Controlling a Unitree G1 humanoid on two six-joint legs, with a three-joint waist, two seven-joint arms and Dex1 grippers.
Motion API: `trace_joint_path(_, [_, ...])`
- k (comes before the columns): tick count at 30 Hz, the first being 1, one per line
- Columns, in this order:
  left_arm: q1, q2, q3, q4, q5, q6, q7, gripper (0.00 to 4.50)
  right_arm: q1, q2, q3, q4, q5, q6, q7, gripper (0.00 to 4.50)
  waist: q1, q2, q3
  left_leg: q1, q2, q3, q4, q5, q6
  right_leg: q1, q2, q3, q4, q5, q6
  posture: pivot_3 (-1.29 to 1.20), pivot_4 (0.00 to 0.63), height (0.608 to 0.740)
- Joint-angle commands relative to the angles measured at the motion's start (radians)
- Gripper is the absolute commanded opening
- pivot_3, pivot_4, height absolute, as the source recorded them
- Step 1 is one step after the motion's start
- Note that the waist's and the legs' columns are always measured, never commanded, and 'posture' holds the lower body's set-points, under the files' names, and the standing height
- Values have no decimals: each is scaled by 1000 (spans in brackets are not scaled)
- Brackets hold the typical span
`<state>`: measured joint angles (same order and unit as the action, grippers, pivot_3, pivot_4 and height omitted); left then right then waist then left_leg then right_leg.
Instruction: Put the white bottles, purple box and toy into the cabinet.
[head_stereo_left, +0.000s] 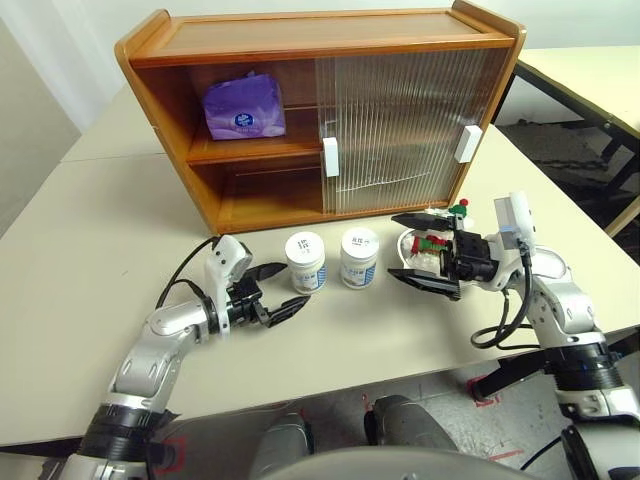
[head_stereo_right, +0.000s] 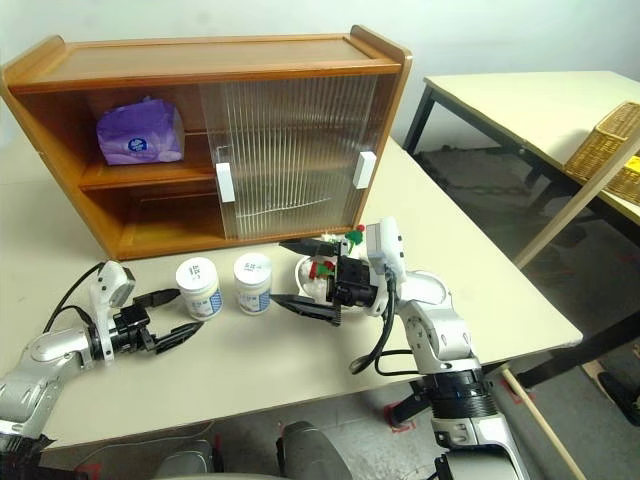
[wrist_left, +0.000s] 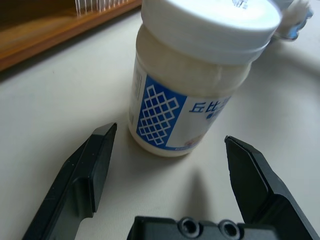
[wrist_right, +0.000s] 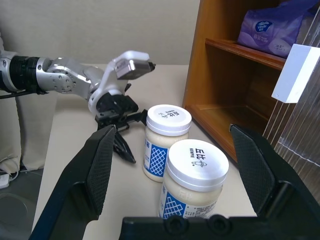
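I've got the L gripper (head_stereo_left: 281, 292) spread wide, nothing in it, just short of the near jar (head_stereo_left: 305, 262), which stands upright on the table (head_stereo_left: 90, 230) in front of the cabinet (head_stereo_left: 300, 110). 2nd jar (head_stereo_left: 359, 257) stands just beside it, apart. Box (head_stereo_left: 244, 106) already sits on the cabinet's top shelf, open side. Toy (head_stereo_left: 432, 243) lies in front of the ribbed door, partly behind the R gripper (head_stereo_left: 425, 250), also agape and empty. Jar looks rigid, smooth plastic, prob light but slippery; I'd pinch the body at the label, below the lid, not the rim.
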<state>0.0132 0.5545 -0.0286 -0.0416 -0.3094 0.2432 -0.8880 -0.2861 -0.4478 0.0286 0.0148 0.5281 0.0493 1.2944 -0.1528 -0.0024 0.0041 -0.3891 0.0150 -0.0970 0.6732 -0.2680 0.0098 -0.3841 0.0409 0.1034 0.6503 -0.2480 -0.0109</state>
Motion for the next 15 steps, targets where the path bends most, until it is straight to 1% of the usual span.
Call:
trace_joint_path(1, [-14, -23, -27, 34, 16, -24, -4, 4456, 7, -8, 12, -8, -11, 4, -2, 4500, 0, 0, 0, 0, 0, 0, 0, 0, 0, 0, 0, 0, 0, 0, 0, -214, 0, 740])
trace_joint_path(6, [-34, -59, -62, 65, 38, -48, 3, 4456, 7, -11, 15, -9, -14, 3, -4, 4500, 1, 0, 0, 0, 0, 0, 0, 0, 0, 1, 0, 0, 0, 0, 0, -214, 0, 740])
trace_joint_path(15, [-73, -104, -70, 163, 112, -77, 89, 4456, 3, -12, 14, -6, -15, 2, -8, 4500, 1, 1, -1, 1, -1, 0, 0, 1, 2, 2, 0, 0, 0, 0, 1, -219, 0, 740])
